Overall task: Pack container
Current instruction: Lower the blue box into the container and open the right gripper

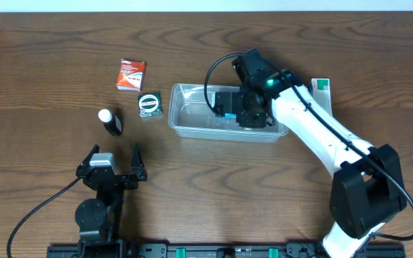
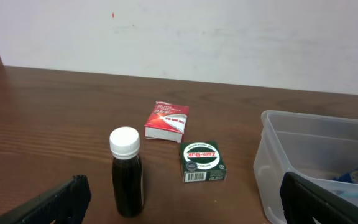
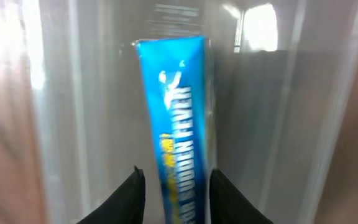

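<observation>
The clear plastic container [image 1: 189, 109] sits at the table's middle; its left corner shows in the left wrist view [image 2: 277, 155]. My right gripper [image 1: 252, 109] is down inside it. In the right wrist view the fingers [image 3: 174, 193] stand on either side of a long blue box [image 3: 180, 106] lying on the container's floor [image 3: 73, 93], with a small gap on the left side, so the gripper is open. The blue box peeks out in the overhead view [image 1: 229, 113]. My left gripper [image 1: 113, 163] is wide open and empty near the front edge [image 2: 185, 202].
Left of the container stand a red-and-white box [image 1: 130, 74] [image 2: 166, 121], a green box [image 1: 149, 104] [image 2: 202, 161] and a dark bottle with a white cap [image 1: 110, 122] [image 2: 126, 171]. A green-and-white box [image 1: 322, 87] lies right of the container.
</observation>
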Action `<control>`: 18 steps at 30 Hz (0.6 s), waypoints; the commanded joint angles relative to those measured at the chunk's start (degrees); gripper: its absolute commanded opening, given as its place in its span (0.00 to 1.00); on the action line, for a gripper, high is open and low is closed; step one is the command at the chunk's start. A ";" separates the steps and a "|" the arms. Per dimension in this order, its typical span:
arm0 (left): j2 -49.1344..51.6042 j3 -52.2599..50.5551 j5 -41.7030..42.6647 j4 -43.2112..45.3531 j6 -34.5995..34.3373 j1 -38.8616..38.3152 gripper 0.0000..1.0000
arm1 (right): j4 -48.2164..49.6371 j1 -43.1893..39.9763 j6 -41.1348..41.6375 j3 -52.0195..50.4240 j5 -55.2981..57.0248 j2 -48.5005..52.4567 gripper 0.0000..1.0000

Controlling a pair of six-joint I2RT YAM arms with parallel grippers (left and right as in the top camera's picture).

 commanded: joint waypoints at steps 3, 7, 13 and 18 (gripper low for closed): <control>0.00 -1.01 0.57 -1.90 0.15 0.28 0.98 | -2.95 1.60 6.78 -0.02 -0.04 -0.13 0.31; 0.00 -1.01 0.57 -1.90 0.15 0.28 0.98 | -6.78 2.51 9.99 2.60 -0.11 -1.51 0.30; 0.00 -1.01 0.57 -1.90 0.15 0.28 0.98 | -9.66 2.56 14.73 9.01 -0.55 -4.50 0.41; 0.00 -1.01 0.57 -1.90 0.15 0.28 0.98 | -9.73 2.54 26.80 10.84 -1.79 -5.27 0.67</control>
